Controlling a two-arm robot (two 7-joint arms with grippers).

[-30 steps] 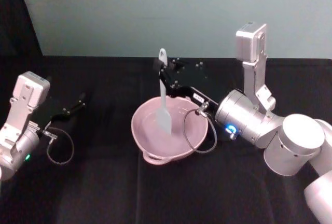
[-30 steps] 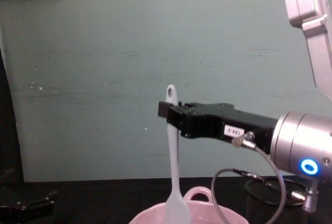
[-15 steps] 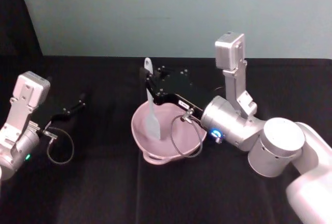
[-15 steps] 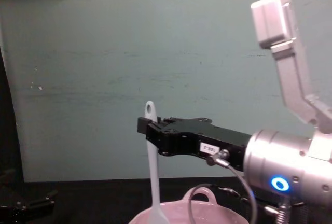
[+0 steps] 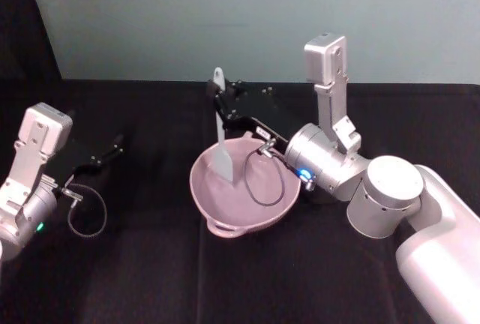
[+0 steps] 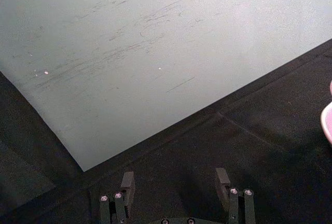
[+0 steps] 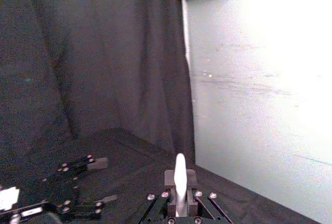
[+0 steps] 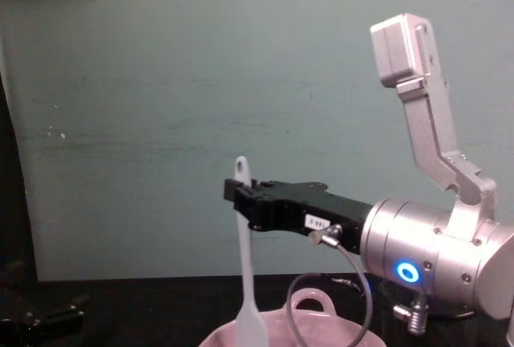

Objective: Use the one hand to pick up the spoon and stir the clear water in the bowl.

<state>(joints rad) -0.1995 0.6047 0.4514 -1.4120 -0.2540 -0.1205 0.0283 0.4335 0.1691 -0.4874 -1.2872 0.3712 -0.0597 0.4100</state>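
– across the black counter (image 5: 150,264), what's the biggest thing?
– the right arm (image 5: 390,211), silver with a lit blue ring, reaching in from the right toward the middle. after that comes the pink bowl (image 5: 217,208) at the counter's centre, with a loop handle on its near rim.
– and the spoon (image 5: 222,138)?
– it's upright, holed end on top, blade down inside the bowl by the far left wall. the right gripper (image 5: 219,103) has its jaws clamped on the upper handle, just under the hole. i cannot tell whether the blade touches water.
– and the other side?
– the left gripper (image 5: 112,148) is low at the counter's left, well apart from the bowl, its 2 jaws spread apart.
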